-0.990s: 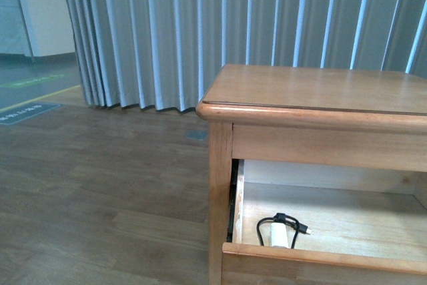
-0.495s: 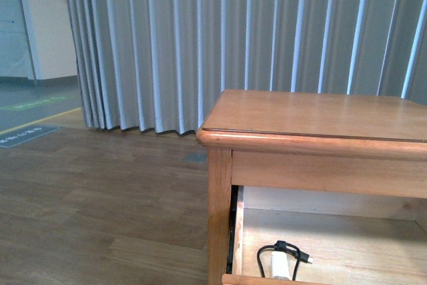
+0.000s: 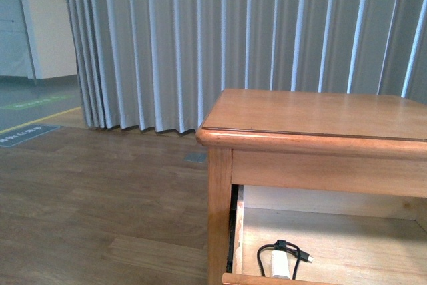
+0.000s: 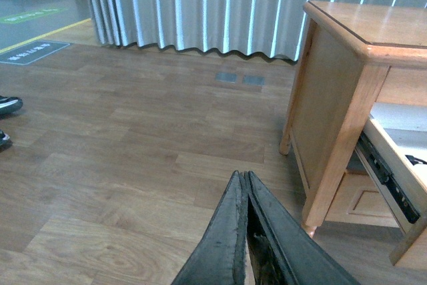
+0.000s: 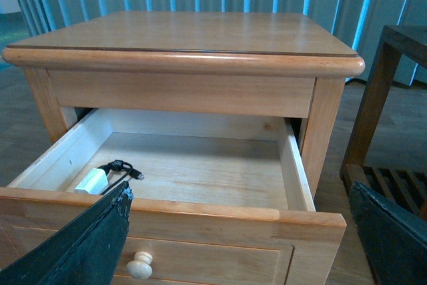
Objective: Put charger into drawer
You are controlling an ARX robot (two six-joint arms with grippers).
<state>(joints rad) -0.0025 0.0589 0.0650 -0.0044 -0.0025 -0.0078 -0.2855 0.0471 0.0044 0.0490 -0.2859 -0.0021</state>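
The top drawer (image 5: pixel 200 215) of the honey-coloured cabinet (image 3: pixel 313 115) stands pulled out. The white charger (image 5: pixel 91 181) with its black cable lies inside on the drawer floor, near the front left corner; it also shows in the front view (image 3: pixel 280 263). My right gripper (image 5: pixel 240 231) is open and empty, its fingers (image 5: pixel 80 245) spread wide before the drawer front, above the pale knob (image 5: pixel 140 265). My left gripper (image 4: pixel 243 181) is shut and empty, low over the wooden floor to the cabinet's left. The drawer's rail side shows in the left wrist view (image 4: pixel 393 178).
Grey curtains (image 3: pixel 233 31) hang behind the cabinet. A darker wooden rack (image 5: pixel 387 105) stands just beyond the cabinet's far side in the right wrist view. Black shoes (image 4: pixel 7 105) lie at the floor's edge in the left wrist view. Open wooden floor (image 3: pixel 100 191) lies left of the cabinet.
Between one second and half a second ago the front view tilted upward, so the cabinet and drawer sit lower in frame. Since then nothing has visibly moved. The charger stays in the drawer.
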